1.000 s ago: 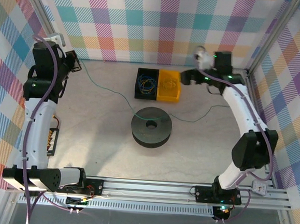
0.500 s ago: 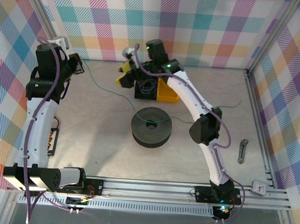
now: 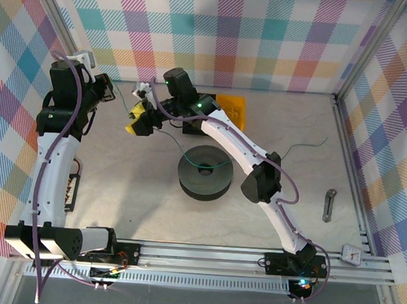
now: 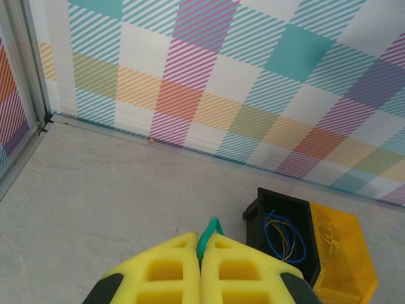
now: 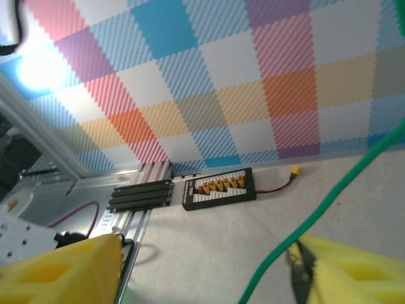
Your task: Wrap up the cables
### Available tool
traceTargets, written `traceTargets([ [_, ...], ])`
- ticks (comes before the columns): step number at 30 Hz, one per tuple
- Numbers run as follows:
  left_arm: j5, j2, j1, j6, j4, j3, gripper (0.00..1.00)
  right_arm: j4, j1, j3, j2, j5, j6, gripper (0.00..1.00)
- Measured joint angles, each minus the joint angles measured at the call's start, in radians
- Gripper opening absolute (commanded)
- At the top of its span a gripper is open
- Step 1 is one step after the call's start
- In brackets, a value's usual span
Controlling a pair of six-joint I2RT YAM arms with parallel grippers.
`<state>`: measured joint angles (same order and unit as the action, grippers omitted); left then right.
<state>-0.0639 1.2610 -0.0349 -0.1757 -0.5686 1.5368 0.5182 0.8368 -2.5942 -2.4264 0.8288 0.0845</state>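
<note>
— Two pincers from above: what does each one have?

— Overhead view. Your left pincer [image 3: 104, 86] sits at the far left of the table with its tips pressed together. The green cable [image 3: 307, 144] leaves it and trails away to its right. It crosses the black spool [image 3: 205, 173] and runs on well past it. Your right pincer [image 3: 139, 117] reaches in near the left one, between it and the spool.

— And the left wrist view?

— The yellow pads [image 4: 164, 272] of the left pincer [image 4: 201, 244] are shut tight on the green cable [image 4: 209, 229]. A short loop of it pokes up out of the seam. Ahead and to the right of the pincer, a black bin [image 4: 253, 218] holds more cables [image 4: 281, 231], thin blue and yellow coils. A yellow bin [image 4: 354, 278] touches its far side.

— The right wrist view?

— The right pincer [image 5: 209, 253] has its jaws spread wide, one pad [image 5: 63, 269] on each side. The green cable [image 5: 316, 215] crosses the gap close to the right-hand pad. I cannot tell whether it touches. Beyond the pincer, a connector board [image 5: 218, 187] lies on the table by the wall.

— How will the cable handle?

— You should expect it to be thread-thin, light, limp and slippery. It will probably sag or slip off the pads unless kept taut. Take hold on the straight run just beyond the left pincer, with the pads square across it. Close gently, and avoid tugging against the pinched end.
</note>
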Motion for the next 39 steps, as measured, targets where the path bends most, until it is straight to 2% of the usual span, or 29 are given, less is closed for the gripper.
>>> traceTargets([
  [2, -0.003, 0.0, 0.0, -0.003, 0.0, 0.0, 0.0, -0.002, 0.002, 0.0, -0.009, -0.054, -0.001, 0.49],
  [12, -0.003, -0.01, 0.0, -0.006, 0.001, -0.003, 0.0, -0.013, 0.0, 0.0, -0.046, -0.31, 0.047, 0.0],
  [17, 0.01, -0.033, 0.0, -0.003, -0.01, -0.005, 0.0, -0.042, 0.0, 0.0, -0.046, -0.36, 0.09, 0.0],
  [22, 0.027, -0.068, -0.021, 0.003, -0.063, -0.013, 0.0, -0.085, -0.007, 0.017, -0.046, -0.359, 0.104, 0.0],
  [28, -0.031, -0.087, -0.127, -0.014, -0.139, -0.047, 0.0, -0.143, -0.038, 0.028, -0.046, -0.322, 0.084, 0.0],
  [31, -0.068, -0.087, -0.152, -0.018, -0.152, -0.055, 0.0, -0.159, -0.04, 0.029, -0.046, -0.309, 0.08, 0.0],
  [32, -0.08, -0.088, -0.154, -0.018, -0.152, -0.055, 0.05, -0.159, -0.04, 0.029, -0.046, -0.307, 0.08, 0.0],
  [37, -0.171, -0.126, -0.159, 0.0, -0.137, -0.087, 0.6, -0.161, -0.047, 0.029, -0.046, -0.31, 0.076, 0.0],
  [39, -0.198, -0.157, -0.158, 0.011, -0.137, -0.115, 0.78, -0.163, -0.054, 0.029, -0.046, -0.319, 0.074, 0.0],
])
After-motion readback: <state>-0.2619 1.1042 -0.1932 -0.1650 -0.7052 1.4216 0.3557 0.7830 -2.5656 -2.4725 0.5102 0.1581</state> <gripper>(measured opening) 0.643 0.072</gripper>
